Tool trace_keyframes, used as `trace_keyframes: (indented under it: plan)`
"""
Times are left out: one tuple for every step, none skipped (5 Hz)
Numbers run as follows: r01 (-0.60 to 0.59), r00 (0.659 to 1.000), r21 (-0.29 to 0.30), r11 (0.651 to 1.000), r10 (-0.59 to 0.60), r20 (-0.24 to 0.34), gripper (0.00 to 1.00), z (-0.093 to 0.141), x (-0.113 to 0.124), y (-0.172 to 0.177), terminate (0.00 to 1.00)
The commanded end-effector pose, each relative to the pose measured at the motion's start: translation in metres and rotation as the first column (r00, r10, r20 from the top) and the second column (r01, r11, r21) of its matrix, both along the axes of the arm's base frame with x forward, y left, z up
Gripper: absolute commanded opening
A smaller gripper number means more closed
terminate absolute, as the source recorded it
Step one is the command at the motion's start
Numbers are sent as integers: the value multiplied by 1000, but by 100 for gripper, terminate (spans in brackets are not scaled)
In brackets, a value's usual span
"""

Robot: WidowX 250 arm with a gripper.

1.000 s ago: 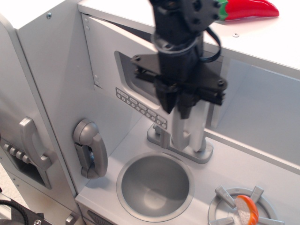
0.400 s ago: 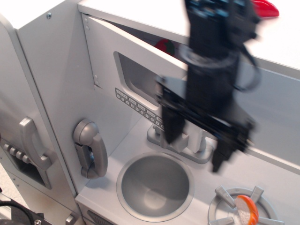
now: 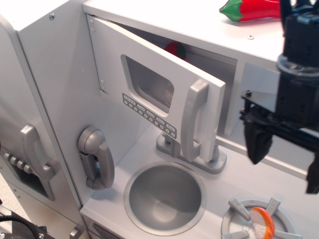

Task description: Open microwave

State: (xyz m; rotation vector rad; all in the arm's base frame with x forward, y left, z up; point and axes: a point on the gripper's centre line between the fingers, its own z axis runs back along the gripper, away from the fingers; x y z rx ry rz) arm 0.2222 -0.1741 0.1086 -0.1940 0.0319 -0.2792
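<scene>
Although the sink bowl and the burner with its orange-and-white piece lie nearest along the tabletop, they play no part here; the grey telephone handset hangs on the cabinet wall to the left, and the faucet base stands just behind the sink. At the right edge the pincer hangs with its two dark fingers spread well apart, gripping nothing and clear of the door.

Beyond the faucet sits the microwave, built into the upper cabinet, its flat door hinged on the left and swung partway out, so the free edge with the chunky handle angles forward and to the right. The handle's long axis is near upright, and the door's long axis lies sideways from hinge to handle. The window and the row of small dark buttons face the front left. A red-and-green object shows in the gap behind the door.

I judge the door to be a light, stiff panel, probably painted wood, with a smooth, slightly slippery handle; it should swing easily on its hinges. The best hold is across the handle's middle, or a push on the free edge from behind. On the cabinet top, farthest back, lies a red pepper
</scene>
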Motion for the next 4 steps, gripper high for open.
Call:
trace_keyframes:
  plan:
    - [-127,979,-55,990,134,154,100,37,58,19,0]
    - [-171,967,-64,983,180,180,100,39,64,42,0]
    - [-194,958,-39,980,198,207,100,37,60,64,0]
    - [-233,947,-27,972,233,223,100,33,54,83,0]
